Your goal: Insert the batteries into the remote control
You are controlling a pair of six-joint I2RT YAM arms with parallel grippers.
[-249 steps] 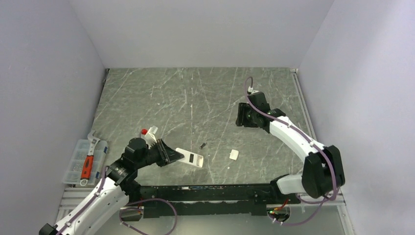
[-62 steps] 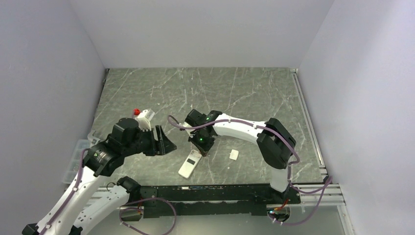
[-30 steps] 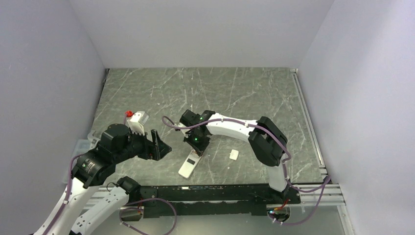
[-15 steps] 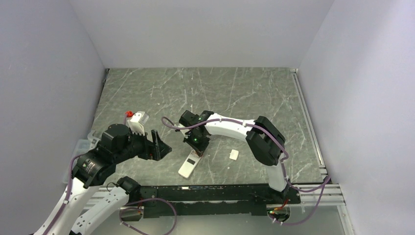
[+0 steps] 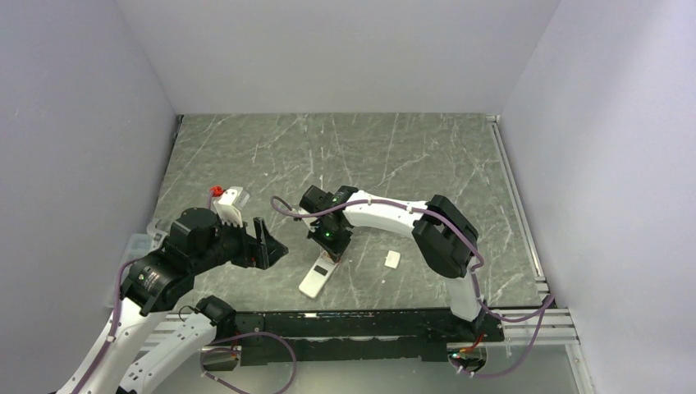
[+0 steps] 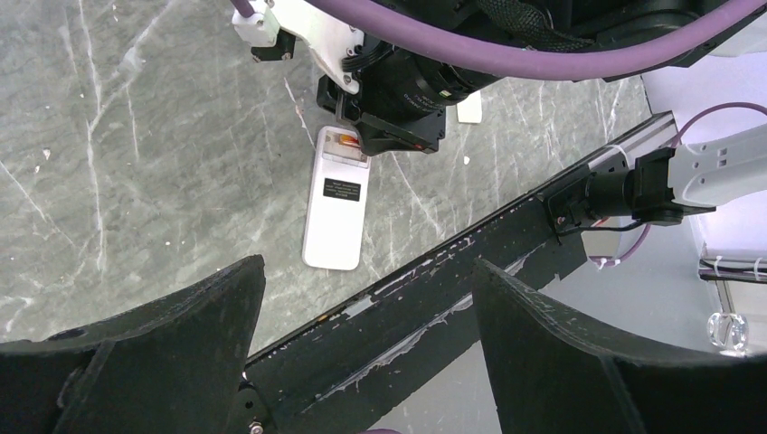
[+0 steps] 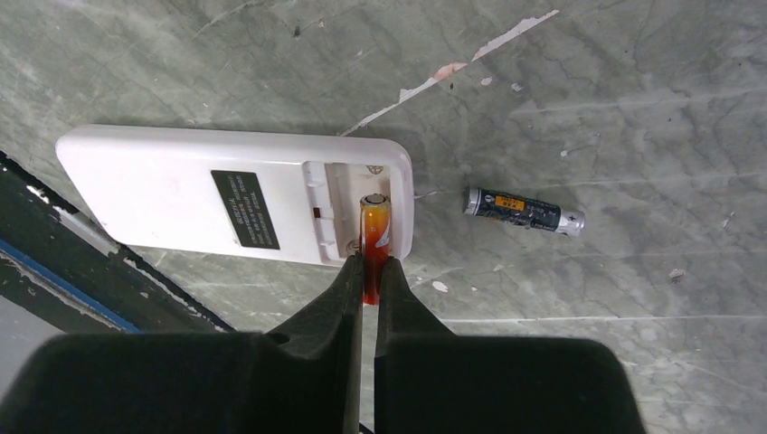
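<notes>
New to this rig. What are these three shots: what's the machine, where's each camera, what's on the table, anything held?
Two white robot arms are bolted at the near edge of a grey marbled table, each ending in a two-finger gripper. The wide shot comes from a fixed camera above and behind them. The other two come from a camera on each wrist, looking past its own fingers. On the table: a white remote control, back up with its battery bay open, a dark battery loose beside it, and a small white square piece farther off. The right gripper is shut on an orange battery whose tip is in the bay. The left gripper is open and holds nothing.
</notes>
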